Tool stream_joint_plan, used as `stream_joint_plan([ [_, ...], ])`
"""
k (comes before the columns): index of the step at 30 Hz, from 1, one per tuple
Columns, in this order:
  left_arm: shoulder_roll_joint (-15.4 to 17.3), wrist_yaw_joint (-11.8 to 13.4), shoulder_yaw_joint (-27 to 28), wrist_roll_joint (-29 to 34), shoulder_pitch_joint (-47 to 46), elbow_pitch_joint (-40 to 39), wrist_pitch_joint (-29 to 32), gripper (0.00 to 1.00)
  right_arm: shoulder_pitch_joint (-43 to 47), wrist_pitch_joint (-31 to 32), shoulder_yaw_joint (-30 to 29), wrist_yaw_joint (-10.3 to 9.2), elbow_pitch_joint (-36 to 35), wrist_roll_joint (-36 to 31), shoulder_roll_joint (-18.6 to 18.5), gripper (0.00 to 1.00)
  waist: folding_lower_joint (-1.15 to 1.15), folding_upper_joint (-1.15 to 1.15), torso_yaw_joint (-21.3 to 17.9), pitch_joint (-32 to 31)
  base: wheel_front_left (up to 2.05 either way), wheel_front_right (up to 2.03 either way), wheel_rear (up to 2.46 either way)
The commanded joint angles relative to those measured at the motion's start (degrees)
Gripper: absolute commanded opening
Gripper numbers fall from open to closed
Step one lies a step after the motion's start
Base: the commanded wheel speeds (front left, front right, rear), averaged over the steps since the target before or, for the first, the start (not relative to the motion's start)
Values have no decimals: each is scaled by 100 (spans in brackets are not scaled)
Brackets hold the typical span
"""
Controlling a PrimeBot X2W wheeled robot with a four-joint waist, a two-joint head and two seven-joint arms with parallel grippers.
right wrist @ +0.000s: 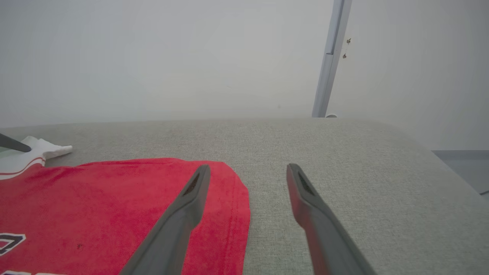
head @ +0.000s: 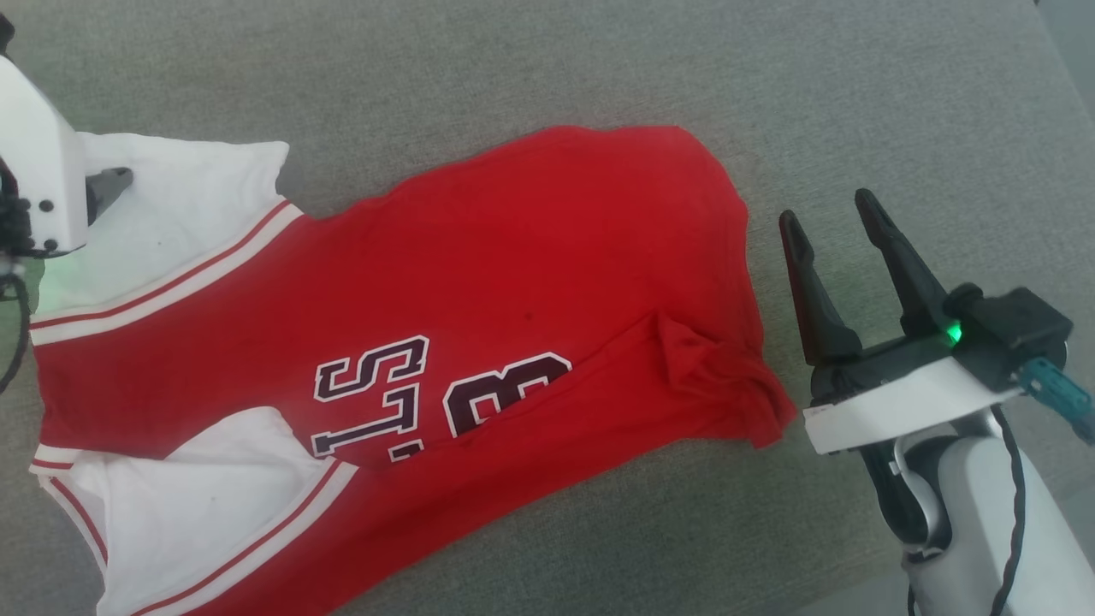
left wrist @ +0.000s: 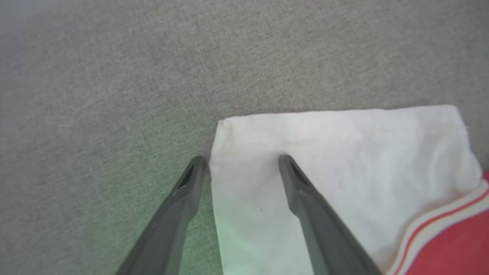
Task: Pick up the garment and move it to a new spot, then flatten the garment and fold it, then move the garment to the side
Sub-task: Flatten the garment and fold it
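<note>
Right gripper [head: 825,208]: nearest, toward the right edge of the grey woven fabric surface [head: 599,68]. Its two long dark fingers are spread wide with nothing between them. It sits just beside the garment's hem and apart from it in the head view.
Right wrist view: the left finger lines up over the hem corner and the right finger over bare grey weave.
Garment: a red jersey-style T-shirt with white short sleeves [head: 530,257], lying spread flat on the surface. Its hem end is toward the right edge and its shoulders toward the left.
Near sleeve [head: 197,505]: white with red-and-white striped trim, folded in over the red body at the near left.
Chest lettering [head: 411,393]: dark with white outline, partly tucked under a fold of red cloth.
Hem crease [head: 693,351]: a small bunched pucker of red cloth close to the right gripper.
Far sleeve [left wrist: 344,164]: white, lying flat, its striped seam meeting the red body.
Left gripper [left wrist: 240,157]: at the far sleeve's outer corner with its fingers moderately apart and gripping nothing. One finger is over bare surface just off the sleeve's side edge and the other over the white cloth. Whether they touch the cloth cannot be told.
Far edge of the surface: meets a plain pale wall [right wrist: 153,57] with a pale upright post [right wrist: 328,68].
</note>
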Motion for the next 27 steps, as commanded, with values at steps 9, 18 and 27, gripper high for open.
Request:
stream_joint_plan([
  [9, -449, -84, -158, -85, 11, 859, 207, 0, -349, 530, 221, -3, 119, 320, -112, 100, 0, 0, 41, 140, 0, 0, 0],
  [18, -847, -396, -250, 10, -223, 1124, 69, 0, -1380, 1860, 605, -2, 430, 908, -569, 100, 0, 0, 263, 144, 0, 0, 0],
  [27, -1245, -600, -269, 106, -530, 1421, -197, 0, -2798, 3577, 1240, -3, 1781, 1668, -910, 100, 0, 0, 601, 204, 0, 0, 0],
])
